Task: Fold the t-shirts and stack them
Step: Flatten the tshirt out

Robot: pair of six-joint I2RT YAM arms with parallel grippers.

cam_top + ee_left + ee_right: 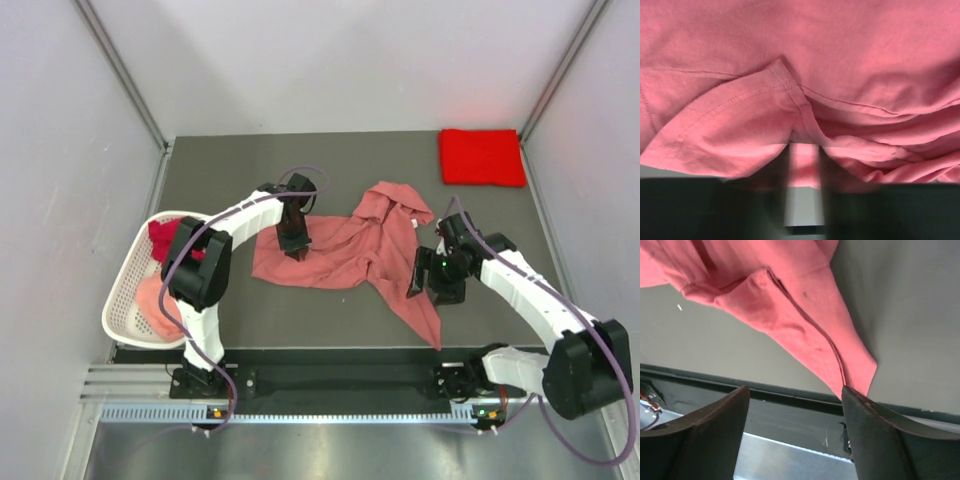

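Nothing legible shows in any view. No writing, label, brand mark, number or sign can be read on the salmon pink t-shirt (330, 255) at the middle of the desk (400, 170). The same holds for the folded red t-shirt (482, 157) at two o'clock and the white basket (125, 300) at nine o'clock. Both close-up wrist views show plain cloth and stitched seams, gripper fingers and some of the desk.
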